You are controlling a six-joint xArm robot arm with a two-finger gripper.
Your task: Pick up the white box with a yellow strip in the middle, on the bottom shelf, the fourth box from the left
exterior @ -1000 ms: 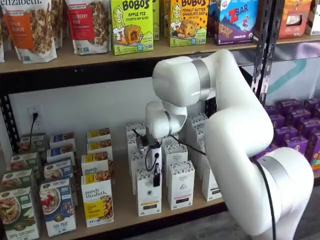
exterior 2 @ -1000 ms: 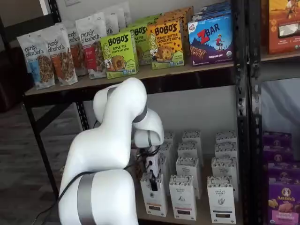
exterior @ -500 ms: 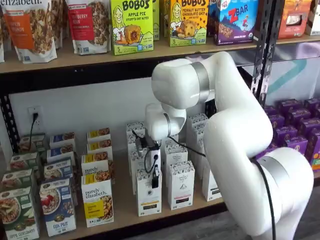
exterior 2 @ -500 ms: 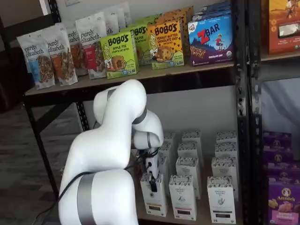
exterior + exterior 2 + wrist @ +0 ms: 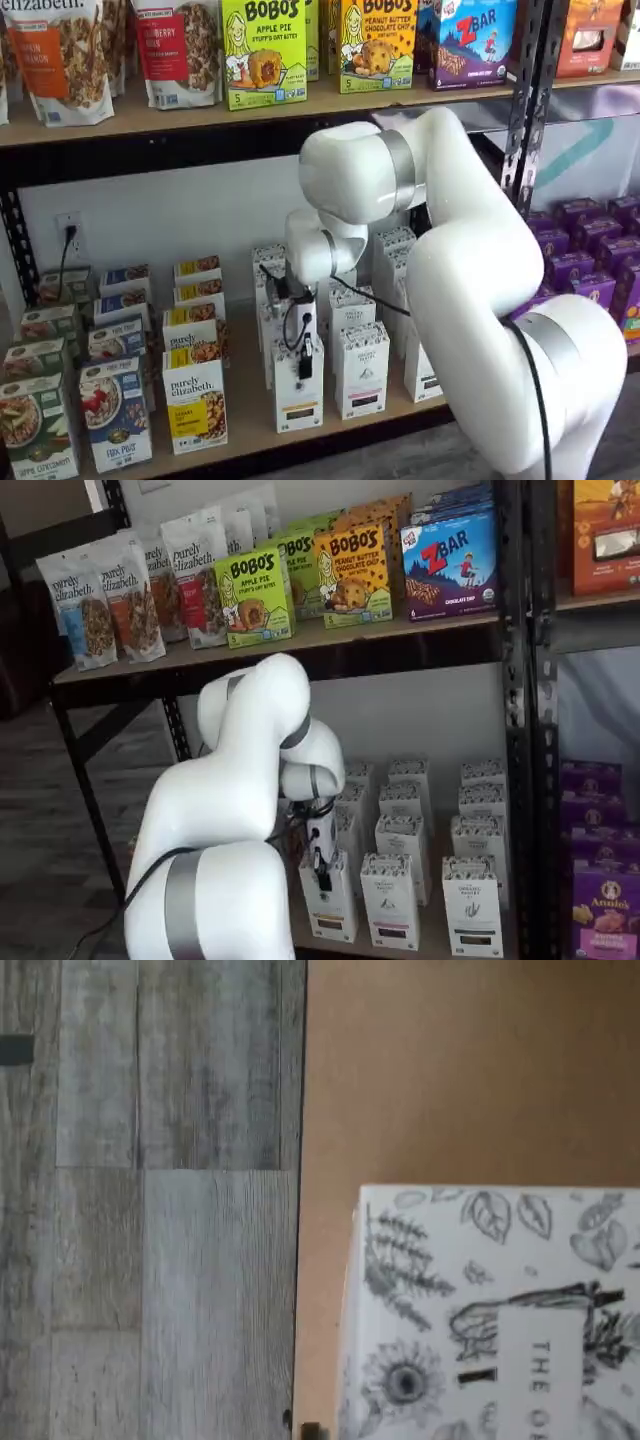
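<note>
The white box with a yellow strip [image 5: 290, 400] stands upright at the front of the bottom shelf [image 5: 240, 422], also seen as the leftmost front carton [image 5: 332, 908]. My gripper [image 5: 304, 364] hangs over its top, one black finger lying down the box's front face; the same black finger shows in the other shelf view [image 5: 322, 872]. The other finger is hidden, so no gap can be judged. In the wrist view the carton's top with leaf drawings [image 5: 480, 1310] lies close below the camera, on the tan board [image 5: 450, 1070].
Matching white cartons [image 5: 362, 370] stand right beside and behind the box. A purely elizabeth box [image 5: 195, 402] stands to its left. Purple boxes [image 5: 590, 260] fill the right bay. The arm's white body [image 5: 480, 280] covers part of the shelf. Grey floor [image 5: 150, 1200] lies past the shelf edge.
The wrist and gripper have shifted slightly left over the box. The box stands where it stood.
</note>
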